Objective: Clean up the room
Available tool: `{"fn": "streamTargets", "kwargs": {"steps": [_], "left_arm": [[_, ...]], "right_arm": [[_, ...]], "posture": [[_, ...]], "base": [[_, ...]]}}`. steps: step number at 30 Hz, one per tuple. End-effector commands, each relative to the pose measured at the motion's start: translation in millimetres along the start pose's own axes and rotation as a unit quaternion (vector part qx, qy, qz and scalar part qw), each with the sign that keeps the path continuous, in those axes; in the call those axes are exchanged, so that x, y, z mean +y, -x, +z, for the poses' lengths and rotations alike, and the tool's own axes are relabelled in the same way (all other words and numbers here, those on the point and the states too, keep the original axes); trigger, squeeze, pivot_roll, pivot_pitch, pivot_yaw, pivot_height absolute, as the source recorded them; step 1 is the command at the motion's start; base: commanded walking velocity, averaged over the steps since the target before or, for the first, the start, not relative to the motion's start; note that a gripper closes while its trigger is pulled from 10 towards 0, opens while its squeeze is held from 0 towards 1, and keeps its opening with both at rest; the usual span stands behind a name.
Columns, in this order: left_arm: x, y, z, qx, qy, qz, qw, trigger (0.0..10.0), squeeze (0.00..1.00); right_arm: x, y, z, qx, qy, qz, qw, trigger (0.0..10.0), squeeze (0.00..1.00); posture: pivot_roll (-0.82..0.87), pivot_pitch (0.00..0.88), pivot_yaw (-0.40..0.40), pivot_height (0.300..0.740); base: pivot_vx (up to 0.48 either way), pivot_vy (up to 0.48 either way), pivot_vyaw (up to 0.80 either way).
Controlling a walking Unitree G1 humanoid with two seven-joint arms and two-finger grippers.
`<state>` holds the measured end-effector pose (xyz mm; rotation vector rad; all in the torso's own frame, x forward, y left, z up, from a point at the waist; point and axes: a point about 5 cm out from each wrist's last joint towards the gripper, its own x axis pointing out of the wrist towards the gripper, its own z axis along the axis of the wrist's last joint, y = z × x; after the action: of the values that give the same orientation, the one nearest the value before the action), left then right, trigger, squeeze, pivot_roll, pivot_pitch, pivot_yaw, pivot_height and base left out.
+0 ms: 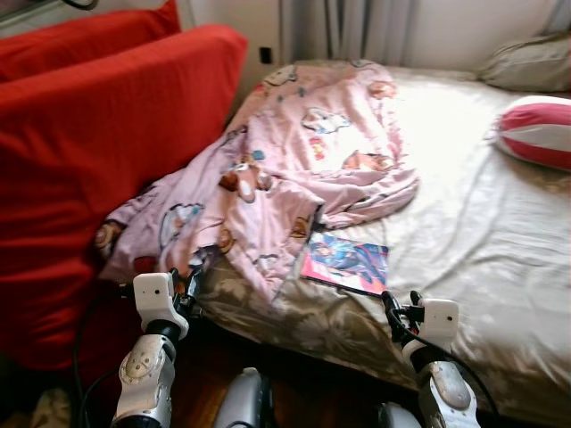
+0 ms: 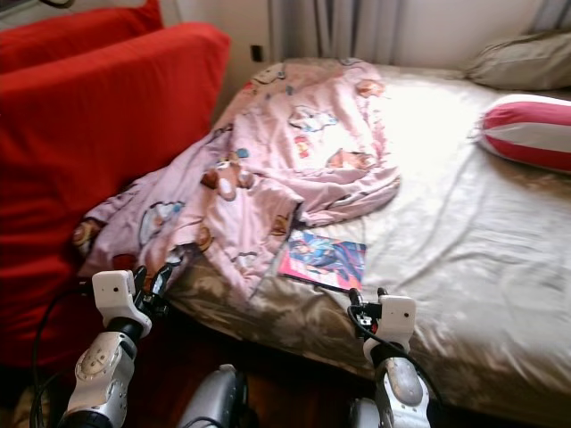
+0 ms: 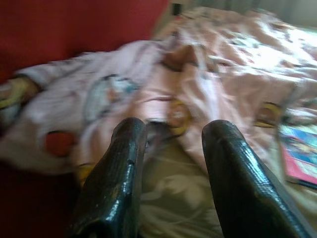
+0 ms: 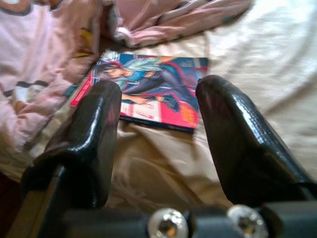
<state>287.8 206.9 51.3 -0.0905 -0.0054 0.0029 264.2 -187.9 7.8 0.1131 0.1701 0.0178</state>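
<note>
A crumpled pink cartoon-print blanket [image 1: 294, 169] lies across the left half of the bed [image 1: 482, 241], its lower corner hanging over the near edge. A comic book [image 1: 346, 263] with a blue and red cover lies flat on the sheet, just beside the blanket's edge. My left gripper [image 1: 185, 283] is raised at the bed's near edge by the hanging blanket corner [image 3: 119, 94], open and holding nothing. My right gripper [image 1: 401, 310] is open too, just short of the comic book [image 4: 151, 89], which shows between its fingers [image 4: 94, 134].
A red sofa [image 1: 98, 152] stands close against the bed's left side. A red and white striped cushion [image 1: 538, 131] and a beige pillow [image 1: 531, 61] lie at the far right. Curtains [image 1: 357, 27] hang behind the bed. Dark wooden floor [image 1: 303, 383] shows below the bed edge.
</note>
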Motion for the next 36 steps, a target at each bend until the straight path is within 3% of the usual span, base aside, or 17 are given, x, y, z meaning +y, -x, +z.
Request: {"fn": "streamTargets", "kwargs": {"steps": [1,14,27,32,36], "left_arm": [[4.3,0.3,0.4,0.004,-0.002,0.005,1.000,10.0,0.00],[4.5,-0.5,1.1,0.006,-0.006,0.004,1.000,10.0,0.00],[3.9,1.2,0.7,0.007,-0.008,0.000,1.000,10.0,0.00],[5.5,1.3,1.7,0.008,-0.011,0.002,1.000,10.0,0.00],[2.1,-4.0,9.5,-0.005,-0.002,-0.003,1.000,10.0,0.00]], "right_arm": [[4.8,0.0,-1.2,0.000,-0.003,0.006,1.000,10.0,0.00],[4.6,-1.0,-2.4,0.005,-0.012,-0.003,1.000,10.0,0.00],[-10.4,-3.7,-9.6,0.046,-0.049,-0.080,0.994,10.0,0.00],[-7.0,-7.1,-5.1,0.032,-0.054,-0.066,0.996,10.0,0.00],[6.4,-16.8,-4.5,0.060,-0.050,-0.010,0.997,10.0,0.00]], "posture": [[0.05,0.074,0.043,0.618],[0.05,0.078,0.047,0.618],[0.06,0.091,0.054,0.618],[0.05,0.104,0.058,0.618],[0.05,0.107,0.066,0.618]], "base": [[0.259,0.000,0.80],[0.271,0.000,0.06],[0.273,0.000,-0.07],[0.102,0.000,-0.25],[0.000,0.000,0.00]]}}
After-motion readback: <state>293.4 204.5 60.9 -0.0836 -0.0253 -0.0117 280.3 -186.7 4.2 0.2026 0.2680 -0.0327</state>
